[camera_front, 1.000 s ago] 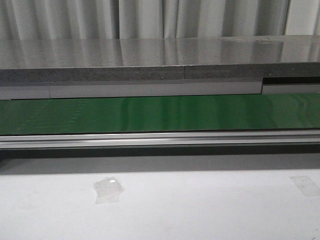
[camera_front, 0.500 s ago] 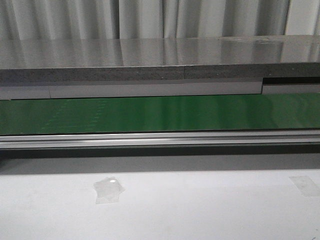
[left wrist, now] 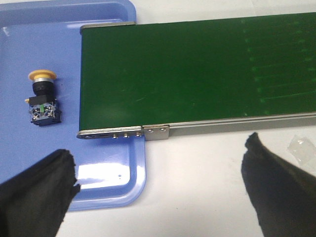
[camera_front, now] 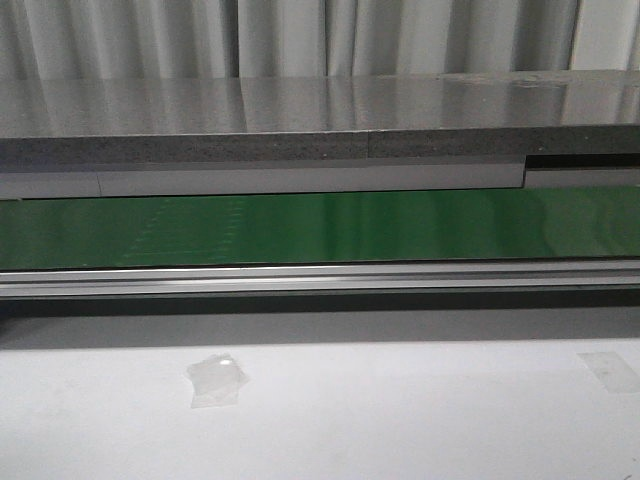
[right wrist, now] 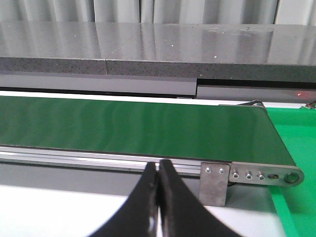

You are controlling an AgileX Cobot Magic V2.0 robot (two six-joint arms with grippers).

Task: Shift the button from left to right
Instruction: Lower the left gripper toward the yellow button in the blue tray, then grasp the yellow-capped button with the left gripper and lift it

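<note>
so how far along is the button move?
Nothing looks done yet. The button lies on its side in the blue tray at the green conveyor belt's end, untouched. In hand: the left pincer is open above the tray edge, off to one side of the button. The right pincer is shut and empty. Left: grasp, carry right, release.

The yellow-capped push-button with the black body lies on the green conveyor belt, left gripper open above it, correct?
Not quite. The left wrist view shows the yellow-capped push-button lying in the blue plastic tray, beside the green conveyor belt. The left gripper is indeed open.
</note>
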